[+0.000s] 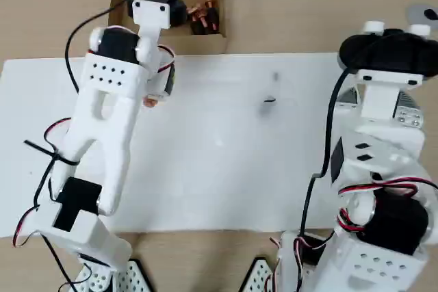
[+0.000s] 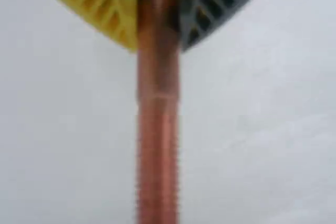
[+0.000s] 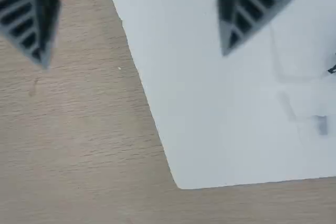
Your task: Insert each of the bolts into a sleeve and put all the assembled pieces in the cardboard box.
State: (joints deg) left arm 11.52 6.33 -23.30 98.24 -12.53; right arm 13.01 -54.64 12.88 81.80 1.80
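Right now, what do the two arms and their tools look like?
Both the left arm and the right arm are white plastic links with round perforations, black motor blocks, black cables and red, white and black wire bundles. The left tool has one yellow ribbed finger and one dark grey ribbed finger. The right tool has two dark grey ribbed fingers.

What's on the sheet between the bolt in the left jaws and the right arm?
High view: bare white sheet between the bolt and the right arm, apart from a small dark mark.
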